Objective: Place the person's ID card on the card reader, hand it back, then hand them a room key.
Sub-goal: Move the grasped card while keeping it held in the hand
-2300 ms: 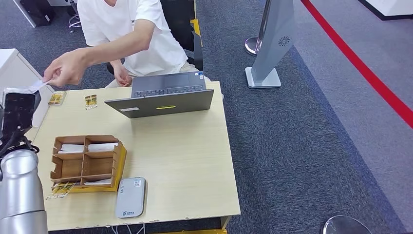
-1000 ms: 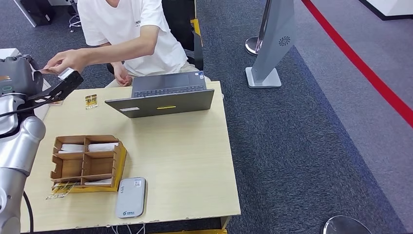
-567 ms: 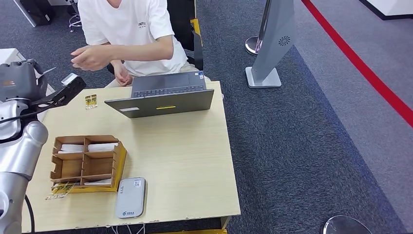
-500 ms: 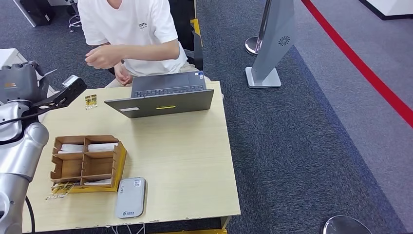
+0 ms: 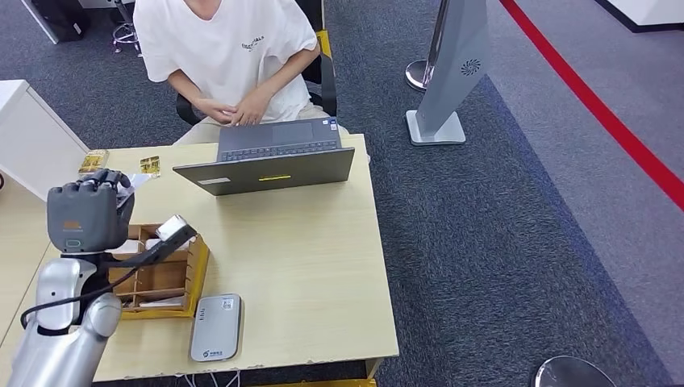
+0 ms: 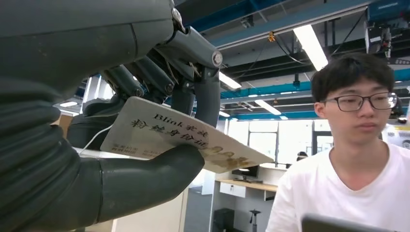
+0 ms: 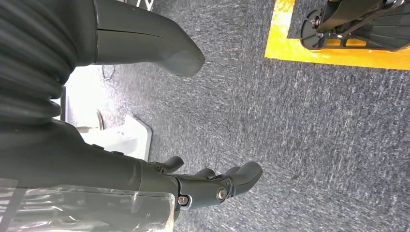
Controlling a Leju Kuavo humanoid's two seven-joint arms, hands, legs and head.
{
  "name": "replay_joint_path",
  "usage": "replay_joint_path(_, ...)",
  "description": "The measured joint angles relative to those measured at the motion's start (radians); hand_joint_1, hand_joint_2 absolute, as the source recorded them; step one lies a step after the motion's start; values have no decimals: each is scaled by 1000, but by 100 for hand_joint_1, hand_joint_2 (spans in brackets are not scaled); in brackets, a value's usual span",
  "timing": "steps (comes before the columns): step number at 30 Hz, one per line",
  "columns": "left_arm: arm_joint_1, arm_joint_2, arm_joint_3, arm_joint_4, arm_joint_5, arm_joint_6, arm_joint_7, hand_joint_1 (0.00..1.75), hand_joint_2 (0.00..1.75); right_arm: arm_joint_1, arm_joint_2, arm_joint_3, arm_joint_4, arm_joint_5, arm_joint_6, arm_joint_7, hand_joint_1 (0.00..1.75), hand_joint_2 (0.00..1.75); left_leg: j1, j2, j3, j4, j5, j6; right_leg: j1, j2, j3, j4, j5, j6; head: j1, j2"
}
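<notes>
ID card (image 6: 183, 137) in left robot hand (image 5: 85, 211)

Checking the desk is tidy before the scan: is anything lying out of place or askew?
Mostly tidy. Two small yellow cards lie loose at the table's far left corner, outside the wooden organizer. The card reader sits square near the front edge. The left hand holds the ID card.

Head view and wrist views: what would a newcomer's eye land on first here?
The left hand, raised over the table's left side, pinches a white ID card between thumb and fingers. Beyond the open laptop sits a person in a white T-shirt, hands together. The grey card reader lies at the table's near edge.
</notes>
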Motion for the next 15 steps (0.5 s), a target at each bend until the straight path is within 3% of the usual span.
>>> replay_joint_path(8, 307, -6, -65, -254, -27, 85, -49, 175, 175, 5, 20, -29, 0, -3, -10, -5, 0, 175, 0, 0, 0, 0, 0, 0, 0, 0, 0, 0, -1, 0, 0, 0)
replay_joint_path(15, 454, -6, -73, -340, -14, 129, -48, 175, 175, 7, 33, -47, 0, -2, -22, 2, 0, 175, 0, 0, 0, 0, 0, 0, 0, -1, 0, 0, -1, 0, 0, 0)
